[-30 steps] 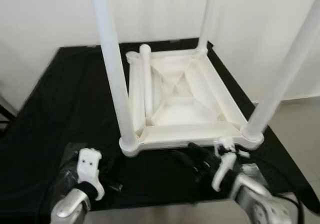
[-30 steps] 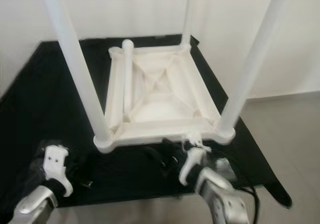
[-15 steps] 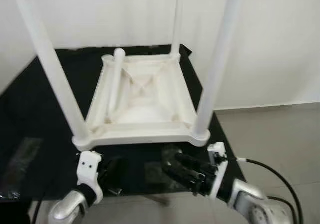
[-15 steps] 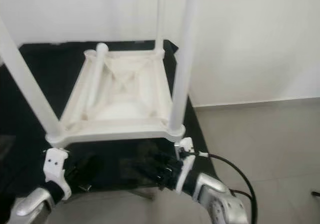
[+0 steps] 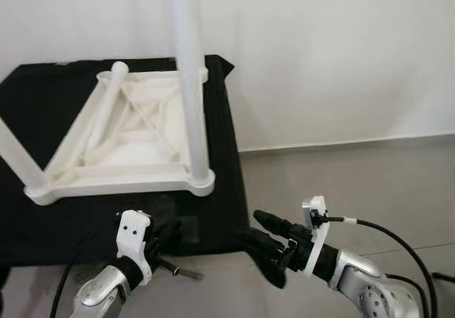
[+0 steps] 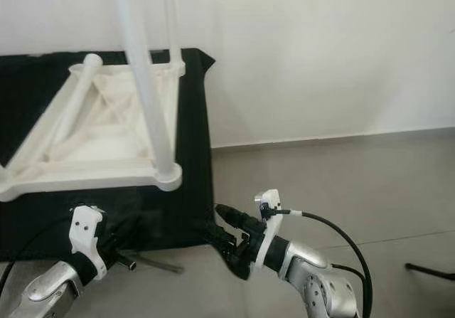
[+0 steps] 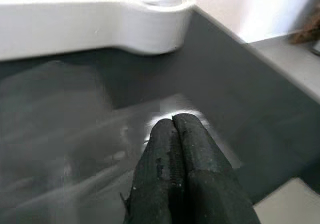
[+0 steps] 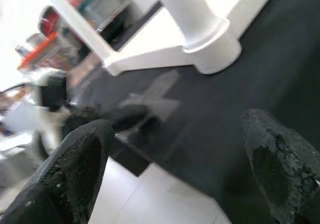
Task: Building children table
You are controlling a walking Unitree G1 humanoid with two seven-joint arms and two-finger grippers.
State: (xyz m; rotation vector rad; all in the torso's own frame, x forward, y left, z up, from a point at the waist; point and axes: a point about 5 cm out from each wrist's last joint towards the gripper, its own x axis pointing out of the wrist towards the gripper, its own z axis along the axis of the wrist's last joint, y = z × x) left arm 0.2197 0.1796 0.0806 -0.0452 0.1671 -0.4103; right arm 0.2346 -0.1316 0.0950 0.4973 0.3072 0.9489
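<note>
The white plastic children's table [image 5: 128, 136] lies upside down on a black cloth-covered surface [image 5: 220, 154], legs up, likely for fitting legs. Below its near edge, the left gripper [image 7: 176, 134] is pinched closed and empty. Right of that corner, the right gripper [image 5: 266, 236] is spread wide, empty.

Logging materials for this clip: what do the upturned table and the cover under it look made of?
Table: seemingly moulded white plastic, smooth, slightly glossy, with ribbed underside and tubular legs. Cover: probably matte black cloth, draping softly over the edge.
</note>
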